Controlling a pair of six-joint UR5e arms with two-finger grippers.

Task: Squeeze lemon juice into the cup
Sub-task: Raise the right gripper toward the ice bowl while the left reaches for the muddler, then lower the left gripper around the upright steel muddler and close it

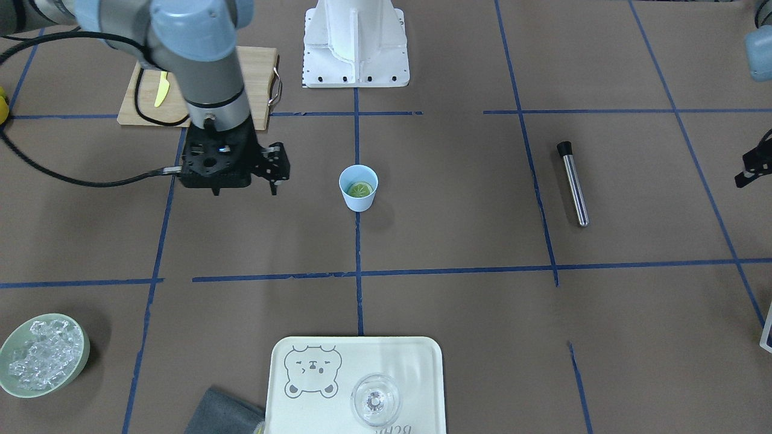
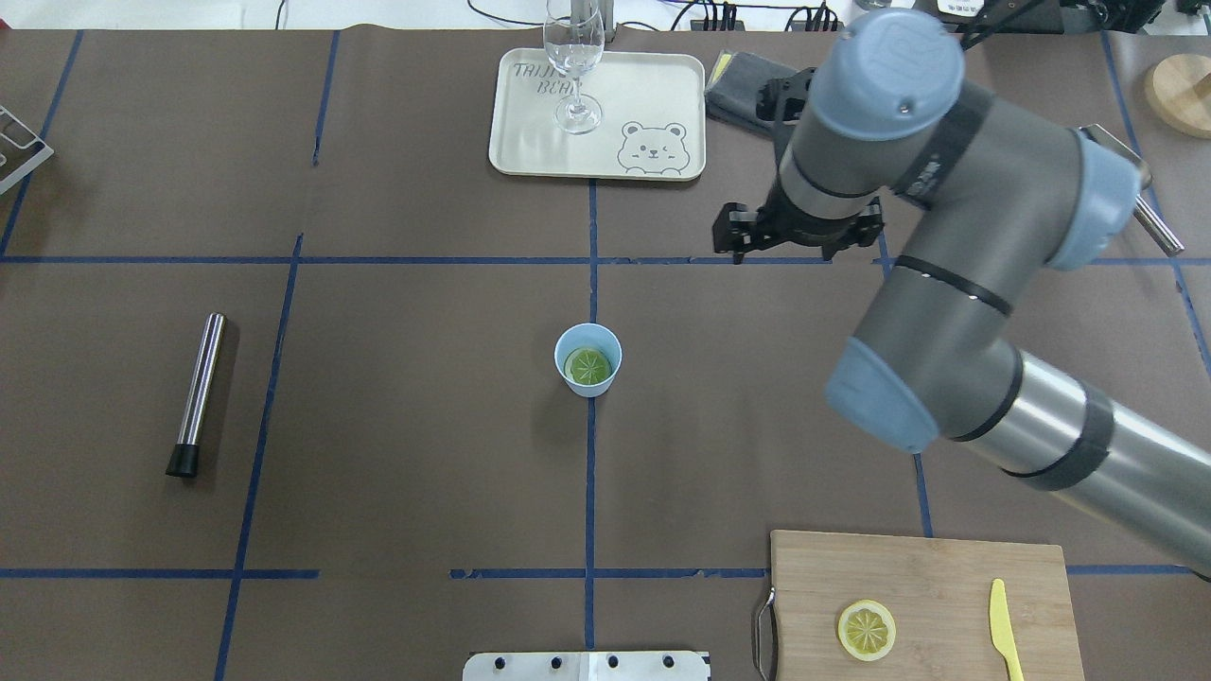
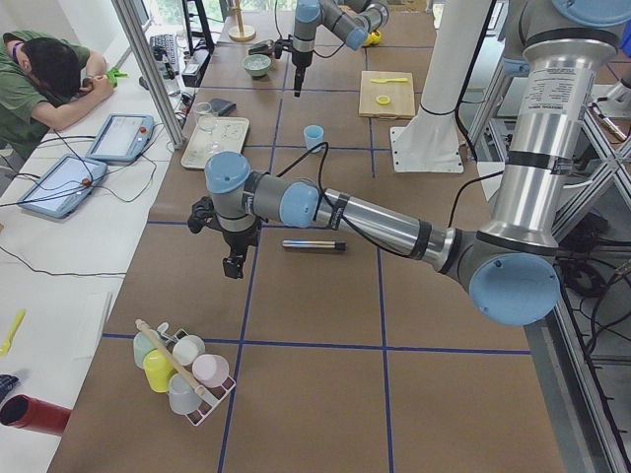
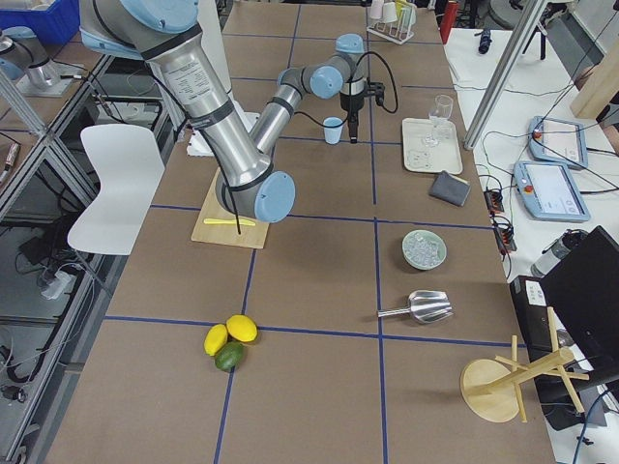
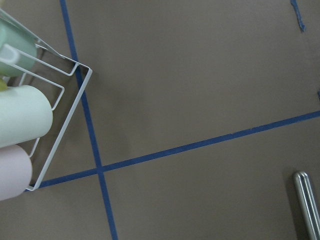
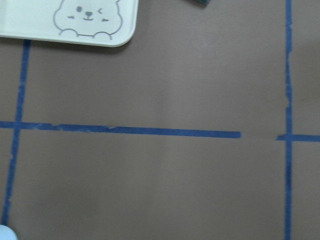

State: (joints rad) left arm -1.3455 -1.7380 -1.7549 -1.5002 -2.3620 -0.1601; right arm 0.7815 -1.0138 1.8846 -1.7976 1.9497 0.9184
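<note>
The light-blue cup (image 1: 358,202) (image 2: 573,342) stands upright at the table's centre, on a blue tape line. A lime slice (image 1: 360,190) (image 2: 587,366) lies flat inside it. A lemon slice (image 2: 866,630) lies on the wooden cutting board (image 2: 946,577). My right gripper (image 1: 274,190) (image 2: 738,236) hangs pointing down, off to the cup's side and farther from my base, and holds nothing that I can see; its jaws are open. My left gripper (image 1: 748,175) (image 3: 234,268) hovers far from the cup, near the metal rod; it is open.
A metal rod with a black cap (image 1: 573,184) (image 2: 197,392) lies on my left side. A bear tray (image 1: 422,361) carries a clear glass (image 2: 573,66). Also here: an ice bowl (image 1: 42,355), a grey cloth (image 1: 223,413), a yellow knife (image 2: 1003,629), and a cup rack (image 5: 55,130).
</note>
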